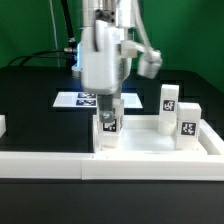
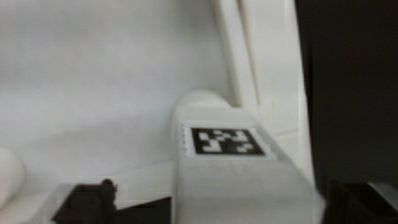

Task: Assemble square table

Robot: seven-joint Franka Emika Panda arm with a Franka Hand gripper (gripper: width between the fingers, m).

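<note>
The black surface (image 1: 30, 90) fills the scene, with a green backdrop behind it. A long white rail (image 1: 60, 166) runs across the near edge and turns up the exterior view's right side.

Inside that corner lies the square tabletop (image 1: 150, 142), white and flat. In the wrist view it shows as a broad pale plate with a raised edge running along 1 side.

The robot arm (image 1: 100, 55) comes down from above, its white wrist housing centred over the near left part of the tabletop. The jaws (image 1: 108, 108) point straight down at a short white leg (image 1: 107, 128) that stands upright on the tabletop near its left corner, a black-and-white tag facing the camera. The dark fingertips (image 2: 86, 200) sit to either side of the leg's top in the wrist view, with a gap visible between each tip and the leg, so the jaws stand wide apart and hold nothing. The leg is directly below and between them.

2 more legs stand upright to the exterior view's right: 1 farther back (image 1: 169, 98) and 1 nearer the right rail (image 1: 188, 124), each with a tag. They are well apart from the jaws.

The marker board (image 1: 75, 99) lies flat on the surface behind the arm, partly hidden by it.
</note>
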